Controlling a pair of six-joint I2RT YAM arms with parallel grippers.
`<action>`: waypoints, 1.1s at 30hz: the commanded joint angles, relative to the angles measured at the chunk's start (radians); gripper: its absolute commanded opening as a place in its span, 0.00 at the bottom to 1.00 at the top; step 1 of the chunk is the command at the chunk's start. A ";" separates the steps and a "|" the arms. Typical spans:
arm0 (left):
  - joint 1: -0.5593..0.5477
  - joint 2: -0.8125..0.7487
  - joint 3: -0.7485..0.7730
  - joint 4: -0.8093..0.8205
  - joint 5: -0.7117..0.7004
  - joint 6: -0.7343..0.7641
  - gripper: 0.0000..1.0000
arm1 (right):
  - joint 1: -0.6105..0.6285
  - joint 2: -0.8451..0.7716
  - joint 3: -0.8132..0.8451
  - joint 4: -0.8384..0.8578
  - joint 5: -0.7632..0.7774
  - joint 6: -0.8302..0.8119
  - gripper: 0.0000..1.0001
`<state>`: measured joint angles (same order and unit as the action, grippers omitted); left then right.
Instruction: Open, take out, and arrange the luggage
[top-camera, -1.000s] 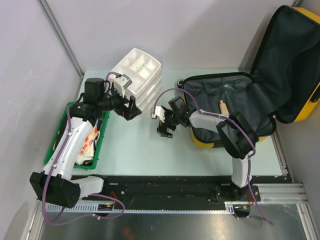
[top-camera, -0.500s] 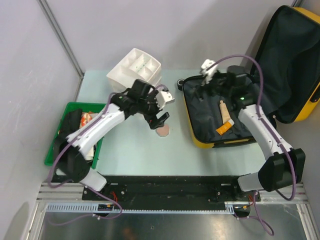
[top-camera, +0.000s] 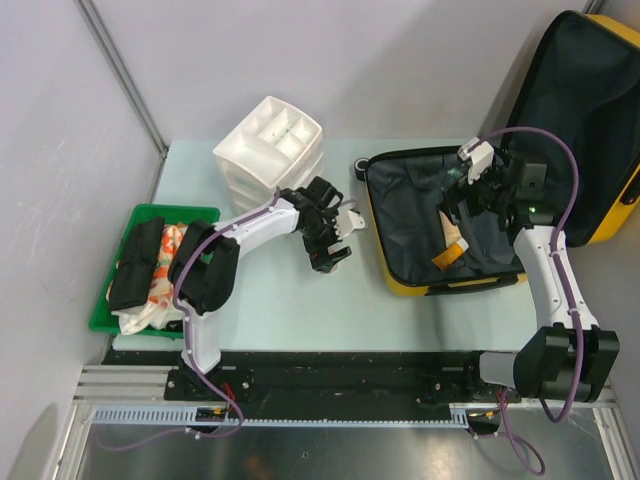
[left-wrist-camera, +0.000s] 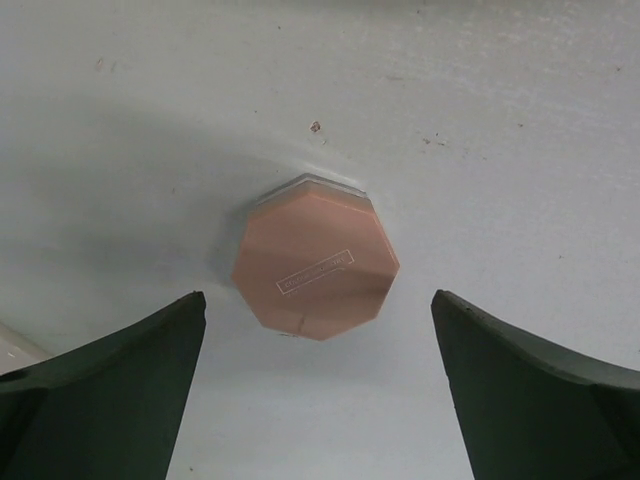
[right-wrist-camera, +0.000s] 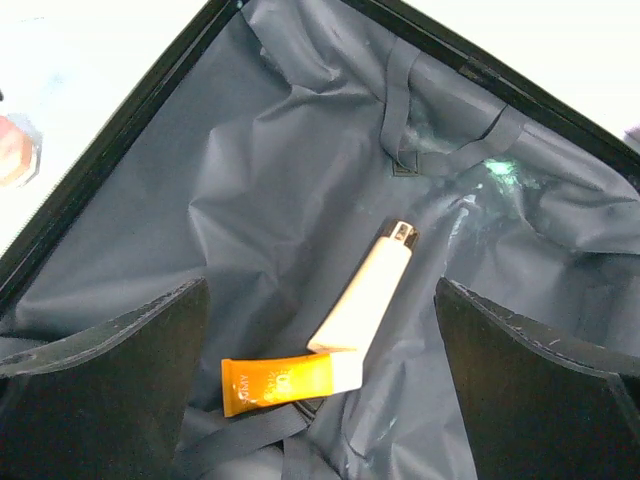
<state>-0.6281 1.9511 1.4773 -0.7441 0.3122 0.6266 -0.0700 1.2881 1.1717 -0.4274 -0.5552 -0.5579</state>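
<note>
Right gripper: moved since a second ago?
Yes. The right gripper went rightward, from over the table left of the luggage to above its open lining.

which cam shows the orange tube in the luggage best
Right wrist: the orange tube lies close-up on the luggage lining, lettering visible. Top external shows only a small sliver; left wrist, nothing.

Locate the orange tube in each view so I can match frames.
Top external: the orange tube lies inside the open luggage, lower middle of the lining, near the front rim.
Left wrist: not in it.
Right wrist: bottom centre, on the lining.
Shared landmark: the cream tube meeting its white end.
</note>
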 joint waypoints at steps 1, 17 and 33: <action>-0.021 0.020 0.043 0.032 0.007 0.076 1.00 | -0.007 -0.046 -0.017 -0.019 -0.002 -0.022 1.00; -0.047 0.029 -0.026 0.086 -0.053 0.071 0.72 | -0.011 -0.026 -0.017 -0.027 0.009 -0.051 1.00; -0.047 -0.033 -0.061 0.132 -0.076 0.053 0.67 | -0.011 -0.018 -0.017 -0.019 0.009 -0.039 1.00</action>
<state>-0.6720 1.9976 1.4040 -0.6422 0.2203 0.6838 -0.0772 1.2736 1.1576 -0.4561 -0.5503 -0.6025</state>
